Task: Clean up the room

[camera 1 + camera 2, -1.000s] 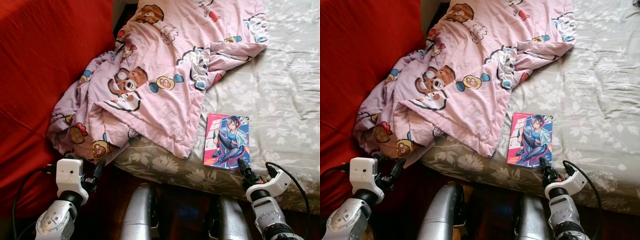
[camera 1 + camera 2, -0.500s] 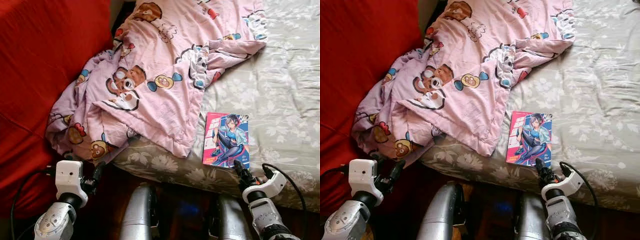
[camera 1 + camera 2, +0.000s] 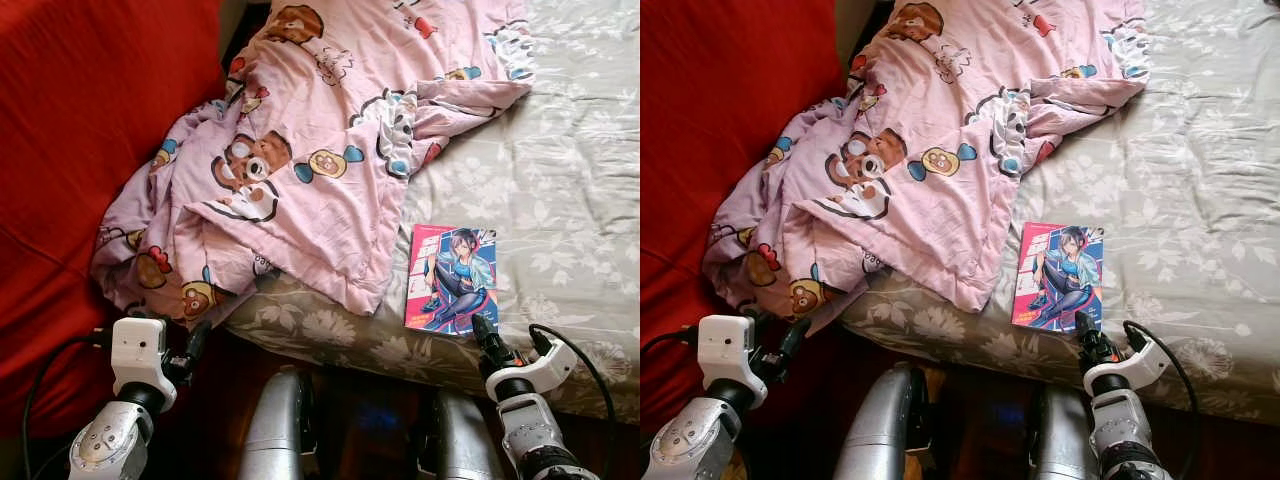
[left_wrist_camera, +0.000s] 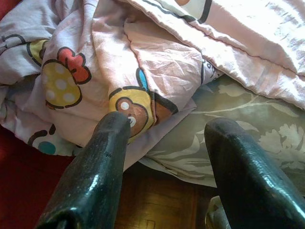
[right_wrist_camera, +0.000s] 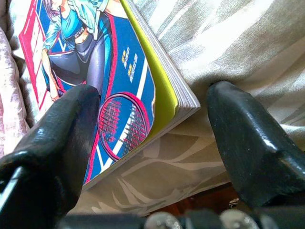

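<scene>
Pink-bordered comic book (image 3: 452,279), title unreadable, lies before the right tool (image 5: 152,157), spread wide, empty.

- Before me stands a bed (image 3: 570,170) under a grey sheet printed with pale flowers.
- On its left part lies a crumpled pink cartoon blanket (image 3: 300,160), one end spilling over the near edge.
- A comic book (image 3: 452,278) lies flat just beside the blanket's corner, near the front edge.
</scene>
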Robot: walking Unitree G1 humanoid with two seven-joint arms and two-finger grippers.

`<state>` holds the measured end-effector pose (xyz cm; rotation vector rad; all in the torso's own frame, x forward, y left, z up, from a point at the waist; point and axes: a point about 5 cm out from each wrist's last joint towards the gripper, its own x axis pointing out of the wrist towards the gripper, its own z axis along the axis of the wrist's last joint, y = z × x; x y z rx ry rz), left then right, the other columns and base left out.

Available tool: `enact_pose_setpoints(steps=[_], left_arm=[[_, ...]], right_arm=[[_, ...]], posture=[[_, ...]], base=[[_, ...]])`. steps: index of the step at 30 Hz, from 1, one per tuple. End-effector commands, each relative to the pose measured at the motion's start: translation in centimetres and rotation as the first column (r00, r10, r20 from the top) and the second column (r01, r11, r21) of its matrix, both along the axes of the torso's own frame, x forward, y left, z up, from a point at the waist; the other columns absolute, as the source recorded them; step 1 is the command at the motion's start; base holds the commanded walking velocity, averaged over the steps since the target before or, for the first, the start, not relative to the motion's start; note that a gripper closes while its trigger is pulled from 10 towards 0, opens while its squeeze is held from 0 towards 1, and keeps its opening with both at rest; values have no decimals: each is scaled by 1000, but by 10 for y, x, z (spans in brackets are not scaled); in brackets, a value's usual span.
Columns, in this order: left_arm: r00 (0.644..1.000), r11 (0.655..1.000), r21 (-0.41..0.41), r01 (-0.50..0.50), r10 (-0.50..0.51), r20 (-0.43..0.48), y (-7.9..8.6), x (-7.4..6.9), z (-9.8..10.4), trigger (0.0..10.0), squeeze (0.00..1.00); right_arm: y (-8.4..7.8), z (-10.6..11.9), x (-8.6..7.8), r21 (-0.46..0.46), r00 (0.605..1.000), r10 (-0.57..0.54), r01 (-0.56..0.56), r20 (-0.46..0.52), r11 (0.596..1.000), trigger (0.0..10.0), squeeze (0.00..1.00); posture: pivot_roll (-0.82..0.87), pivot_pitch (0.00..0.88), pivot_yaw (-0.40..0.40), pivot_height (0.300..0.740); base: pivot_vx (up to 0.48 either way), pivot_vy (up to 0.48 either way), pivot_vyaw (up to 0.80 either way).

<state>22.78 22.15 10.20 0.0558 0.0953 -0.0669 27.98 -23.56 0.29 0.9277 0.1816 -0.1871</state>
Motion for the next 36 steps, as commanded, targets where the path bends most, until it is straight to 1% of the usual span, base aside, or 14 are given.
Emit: enact_pose_setpoints(steps=[1, 18, 19, 20, 21, 22, 28, 30, 33, 34, 36], left_arm=[[999, 1000, 2, -23, 23, -38, 8, -6, -6, 10000, 0], [999, 1000, 2, -24, 24, -37, 7, -5, -6, 10000, 0], [999, 1000, -9, -24, 24, -25, 5, 2, -8, 10000, 0], [1000, 999, -23, -23, 23, -9, 1, 12, -10, 10000, 0], [1000, 999, -23, -23, 23, -9, 1, 12, -10, 10000, 0], [1000, 999, -27, -22, 22, -4, 0, 15, -10, 10000, 0], [1000, 999, -33, -21, 21, 5, -2, 18, -10, 10000, 0], [1000, 999, -34, -22, 22, 8, -2, 18, -10, 10000, 0], [1000, 999, -34, -24, 25, 14, -1, 20, -11, 10000, 0], [1000, 999, -34, -25, 25, 16, -1, 20, -11, 10000, 0], [1000, 999, -33, -23, 24, 16, -2, 20, -12, 10000, 0]], right_arm=[[2, -7, -7, 18, 1000, -11, 11, -13, 1000, 10000, 0], [2, -7, -8, 20, 1000, -18, 18, -3, 1000, 10000, 0], [5, -15, -29, 6, 998, -34, 34, 44, 999, 10000, 0], [10, -19, -56, -11, 994, -54, 55, 98, 998, 10000, 0], [10, -19, -56, -11, 994, -54, 55, 98, 998, 10000, 0], [10, -19, -61, -18, 992, -58, 60, 108, 998, 10000, 0], [9, -14, -55, -25, 991, -60, 63, 121, 998, 10000, 0], [9, -11, -57, -31, 991, -57, 61, 124, 998, 10000, 0], [8, 0, -59, -45, 987, -58, 65, 152, 997, 10000, 0], [7, 2, -58, -49, 985, -59, 68, 162, 997, 10000, 0], [1, 11, -47, -67, 980, -65, 79, 191, 995, 10000, 0]], posture=[[191, 329, 152, 621], [190, 325, 151, 621], [123, 257, 120, 621], [121, 253, 118, 621], [121, 253, 118, 621], [121, 253, 118, 621], [115, 240, 111, 621], [115, 240, 111, 621], [114, 235, 109, 621], [114, 235, 109, 621], [111, 241, 113, 621]], base=[[0, 0, 0], [0, 0, 0], [0, 0, 0], [0, 0, 0], [0, 0, 0], [0, 0, 0], [0, 0, 0], [0, 0, 0], [0, 0, 0], [0, 0, 0], [0, 0, 0]])
